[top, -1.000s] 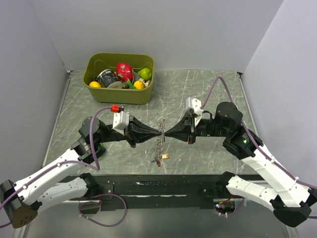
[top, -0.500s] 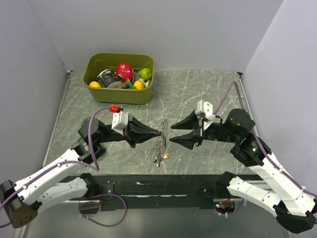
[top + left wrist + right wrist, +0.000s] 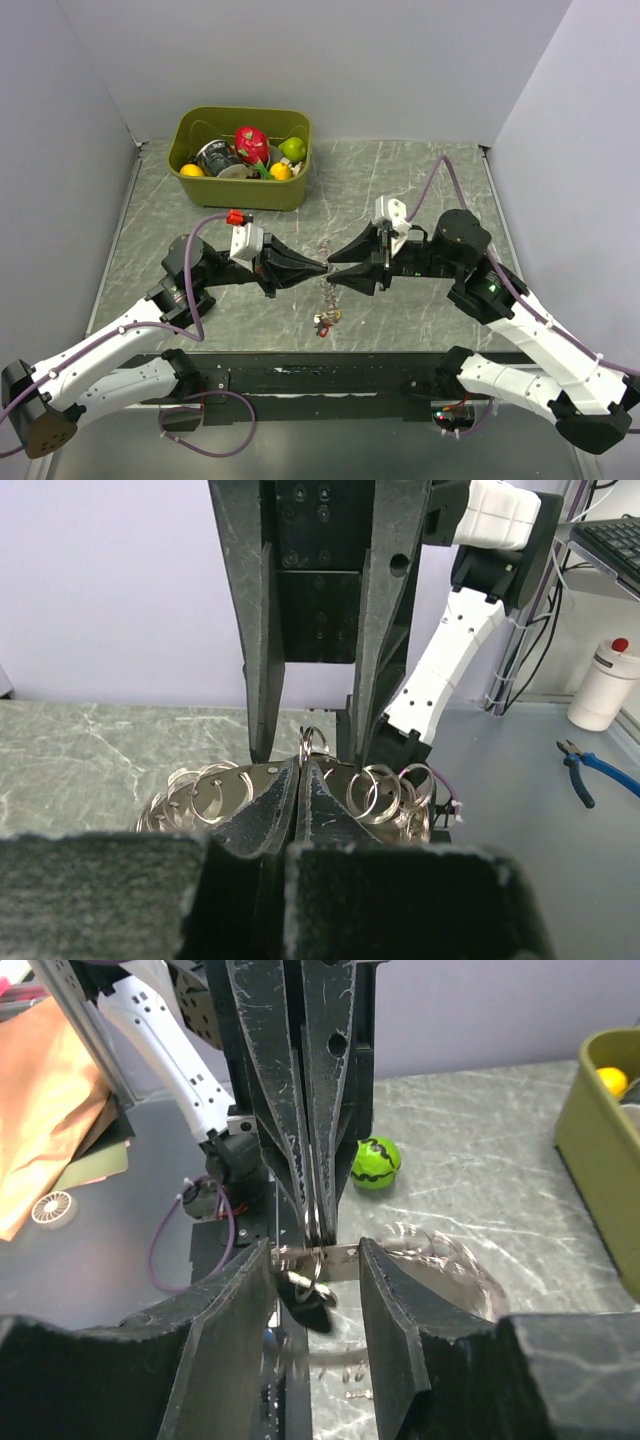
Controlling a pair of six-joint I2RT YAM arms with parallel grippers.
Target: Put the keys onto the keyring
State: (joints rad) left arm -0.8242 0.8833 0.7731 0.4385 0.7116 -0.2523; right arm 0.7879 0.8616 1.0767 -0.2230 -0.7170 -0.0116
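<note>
The keyring (image 3: pixel 324 284) hangs above the table between the two arms, a metal band carrying several small split rings (image 3: pixel 212 792). My left gripper (image 3: pixel 322 266) is shut on the band's top edge (image 3: pixel 300 765). My right gripper (image 3: pixel 335 270) faces it from the right, open (image 3: pixel 315 1252), one finger (image 3: pixel 240 1305) on each side of a small ring. A black key (image 3: pixel 308 1305) hangs from a ring between those fingers. At the keyring's low end dangle small keys (image 3: pixel 326 319), one yellow-gold.
An olive bin (image 3: pixel 240 192) with fruit and cups stands at the back left. A green ball (image 3: pixel 375 1163) lies on the marble table in the right wrist view. The black base rail (image 3: pixel 320 380) runs along the near edge.
The right gripper opened, drew back to the right, then returned with its jaws apart around a small ring. The left gripper kept its hold; the hanging ring swung slightly.
</note>
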